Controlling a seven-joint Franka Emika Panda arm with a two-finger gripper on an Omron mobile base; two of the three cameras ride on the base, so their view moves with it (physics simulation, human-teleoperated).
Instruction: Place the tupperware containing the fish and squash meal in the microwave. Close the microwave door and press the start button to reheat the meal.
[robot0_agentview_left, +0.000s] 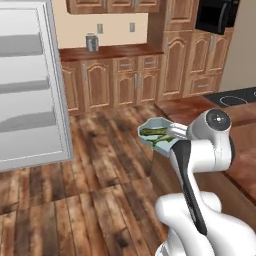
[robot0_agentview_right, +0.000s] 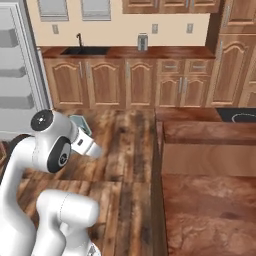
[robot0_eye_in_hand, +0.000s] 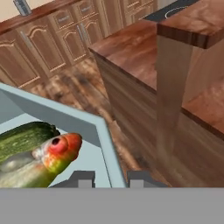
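Note:
My gripper (robot0_agentview_left: 172, 131) is shut on the rim of the tupperware (robot0_agentview_left: 156, 133), a shallow pale blue container held in the air above the wooden floor. In the hand view its pale wall (robot0_eye_in_hand: 61, 117) runs between my two fingertips (robot0_eye_in_hand: 82, 178). The fish and squash meal lies inside: a green squash (robot0_eye_in_hand: 22, 138) and a fish with an orange head (robot0_eye_in_hand: 59, 153). In the right base view a corner of the tupperware (robot0_agentview_right: 77, 120) shows behind my arm. The black microwave (robot0_agentview_left: 214, 15) is built in high at the far right, well away from the gripper. I cannot tell how its door stands.
An open white fridge (robot0_agentview_left: 25, 85) with shelves stands to the left. A brown island counter (robot0_agentview_right: 210, 165) lies close on the right, with a black cooktop (robot0_agentview_left: 235, 95) beyond it. Wooden cabinets line the back wall, with a grey canister (robot0_agentview_left: 92, 42) and a sink (robot0_agentview_right: 85, 50) on top.

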